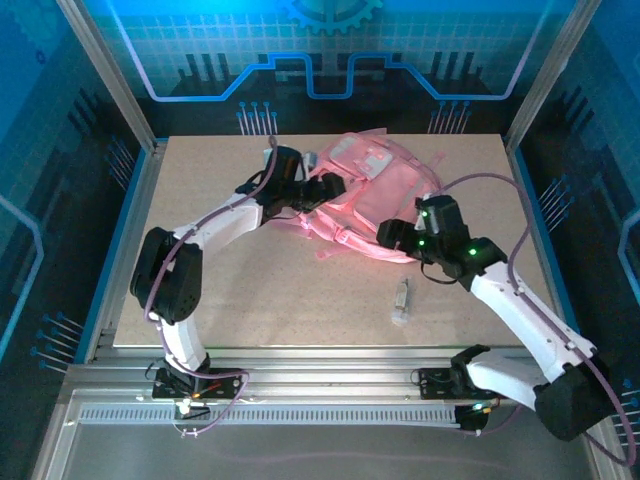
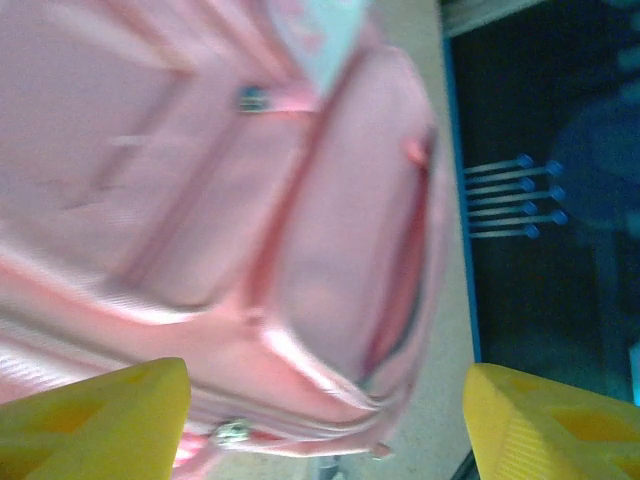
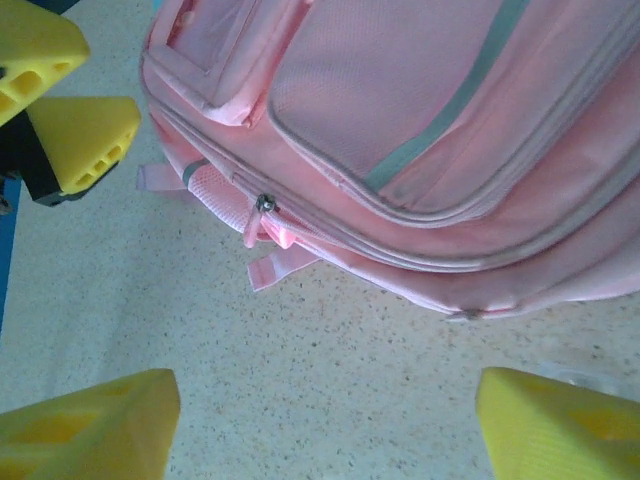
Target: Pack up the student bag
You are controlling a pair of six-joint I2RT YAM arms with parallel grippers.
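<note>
Bright, even light falls from above on the speckled beige tabletop (image 1: 250,290) in the top view, leaving only faint, soft shadows under the arms, while a cyan glow spreads at 12 o'clock. The large soft pink fabric backpack (image 1: 370,200) looks slightly washed out. Motion blur smears the left wrist view, and its yellow plastic fingertips (image 2: 90,425) at 7 and 5 o'clock are unfocused. The right wrist view is sharp, its stitching and speckle crisp

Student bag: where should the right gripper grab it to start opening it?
Probably the pink zipper tab on the student bag's near edge. It sticks out free over the table, so the open right gripper can close on it from the table side.
</note>
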